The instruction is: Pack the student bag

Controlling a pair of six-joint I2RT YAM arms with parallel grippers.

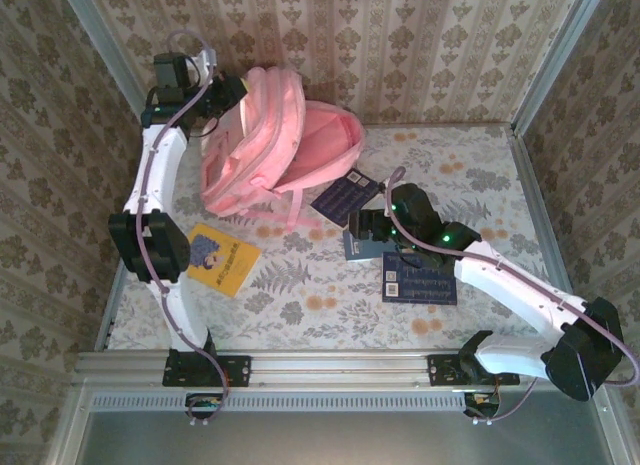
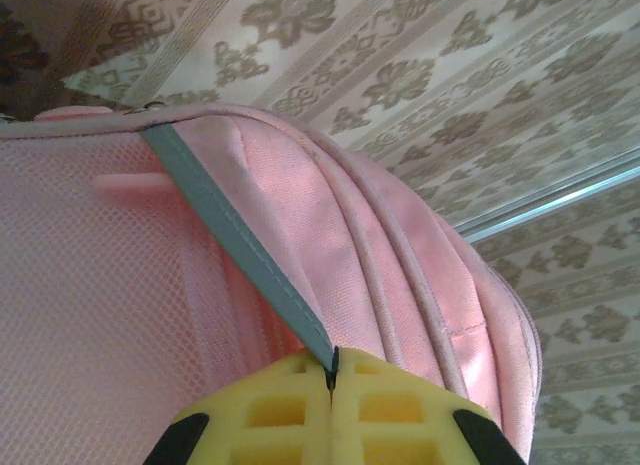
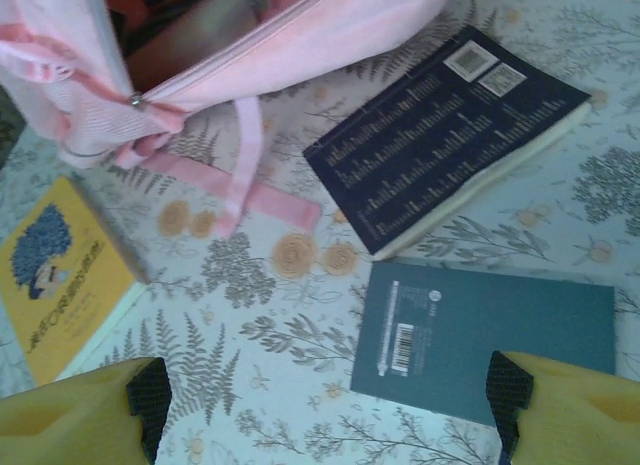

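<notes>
Student bag (image 1: 265, 135): lies at the far left of the worktop (image 1: 480, 185), with its mouth turned toward the right and near side.

Left gripper (image 2: 330, 377): clenched on a grey strap (image 2: 240, 247) at the top of the bag. Judged purpose: the upper lip is lifted so that the mouth gapes for loading.

Right gripper (image 3: 320, 415): released, with the jaws spread wide. It is hung over a teal book (image 3: 480, 335) that lies flat at the centre of the worktop. This is judged to be the set-up for picking that book.

Other items:
- A navy book (image 3: 440, 135) lies just beyond the teal one, with its near corner touching it. It sits between the teal book and the bag mouth.
- A yellow book (image 1: 222, 257) lies at the near left, well apart from the others.
- A second navy book (image 1: 420, 283) lies at the near right, beside the right arm.

Edges: the teal book lies flat, so little edge is offered to the fingers. A pinch across its width or a tip-up at one edge is judged necessary.

Room: a pink strap (image 3: 250, 185) trails over the worktop below the bag mouth, and a snag there is judged possible. Bare worktop is seen left of the teal book, so an approach to the mouth from that side is judged freer than one over the navy book. The walls stand close behind the bag.
</notes>
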